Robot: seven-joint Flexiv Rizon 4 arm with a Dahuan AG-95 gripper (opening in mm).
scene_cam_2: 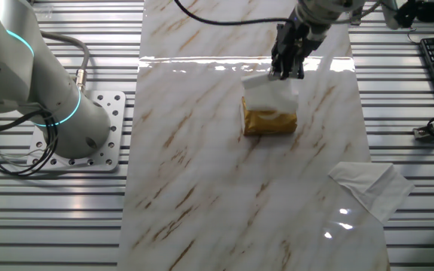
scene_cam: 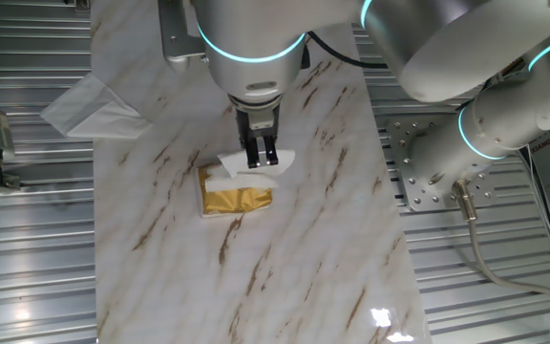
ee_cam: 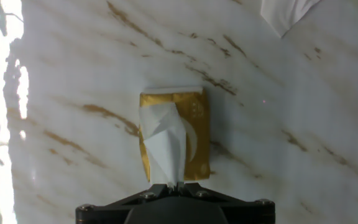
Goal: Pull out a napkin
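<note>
**Gripper Draws Napkin From Gold Packet**

A thin white paper napkin [ee_cam: 164, 146] stretched up out of the slot in a shiny gold foil packet [ee_cam: 199, 127], its upper end pinched between the two black fingers of the robot's gripper [ee_cam: 171, 182]. In the hand view the napkin ran as a crumpled strip from the middle of the packet to the clenched fingertips, its lower part still touching the packet. From one fixed view the napkin [scene_cam: 246, 164] fanned out white on both sides of the gripper [scene_cam: 260, 159], just above the gold packet [scene_cam: 236, 198]. The other fixed view showed the napkin [scene_cam_2: 270, 94] rising as a loose sheet from the packet [scene_cam_2: 269, 120] to the gripper [scene_cam_2: 285, 71], which hung over the packet's far edge.

The packet lay flat near the middle of a white marble-patterned desk [scene_cam: 304, 268]. Well apart from it, at the desk's edge, lay a larger spread-out white tissue with a triangular flap [scene_cam_2: 371, 187], partly overhanging the ribbed metal surface [scene_cam_2: 51, 218] beside the desk. The same tissue [scene_cam: 92, 105] appeared in both fixed views.
</note>
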